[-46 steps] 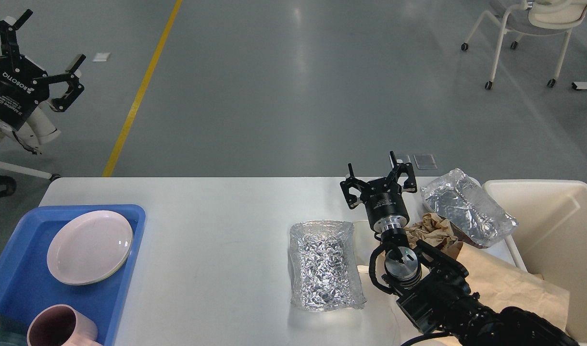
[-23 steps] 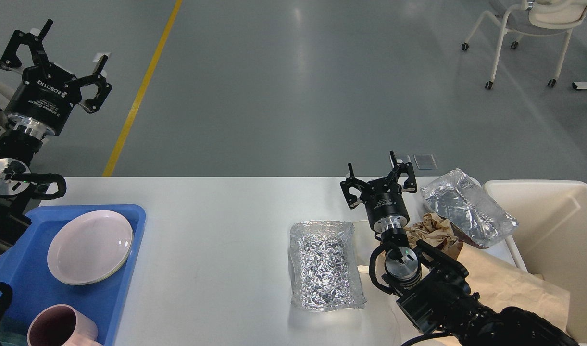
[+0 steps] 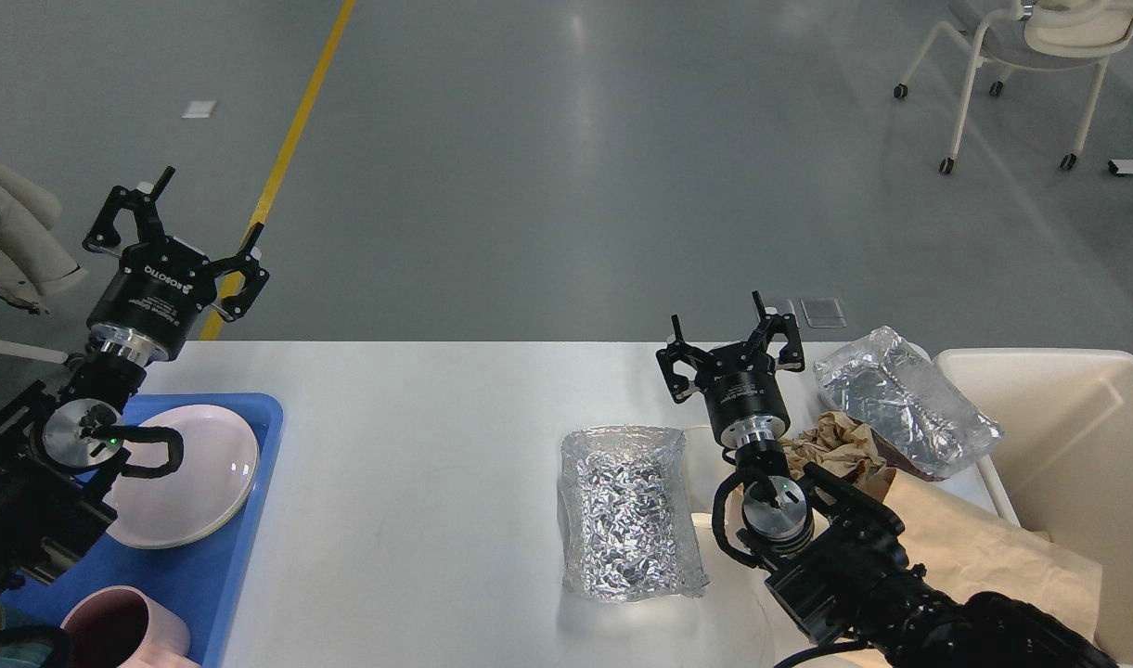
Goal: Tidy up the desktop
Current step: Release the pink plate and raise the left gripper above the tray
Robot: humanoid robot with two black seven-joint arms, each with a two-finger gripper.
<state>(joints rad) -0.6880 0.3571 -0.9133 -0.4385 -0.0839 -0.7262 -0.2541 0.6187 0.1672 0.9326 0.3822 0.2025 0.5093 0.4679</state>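
**Both arms raised over a cluttered desktop**

Our left arm covers part of the pink plate (image 3: 190, 473) and the blue tray (image 3: 241, 547) at the near left; the pink mug (image 3: 125, 635) there is cut off by the lower edge of the view. Our right arm hides much of the crumpled brown paper (image 3: 984, 547) at the near right (what lies beneath the paper cannot be made out). The cream bin (image 3: 1067, 436) runs out of view on the right.

The desktop (image 3: 418, 445) is a smooth white tabletop with rounded far corners, filling the near half of the view from left to right. A crinkled foil container (image 3: 629, 510) rests on it right of centre; a second foil tray (image 3: 905, 401) sits tilted at the far right, beside the bin.

Our left gripper (image 3: 195, 237) hangs above the desktop's far left corner, fingers spread and holding nothing. Our right gripper (image 3: 726, 345) stands just beyond the nearer foil container, fingers likewise apart and empty.

Beyond lies a grey glossy floor with a yellow line (image 3: 278, 167) and a white wheeled chair (image 3: 1021, 56) at the far right.
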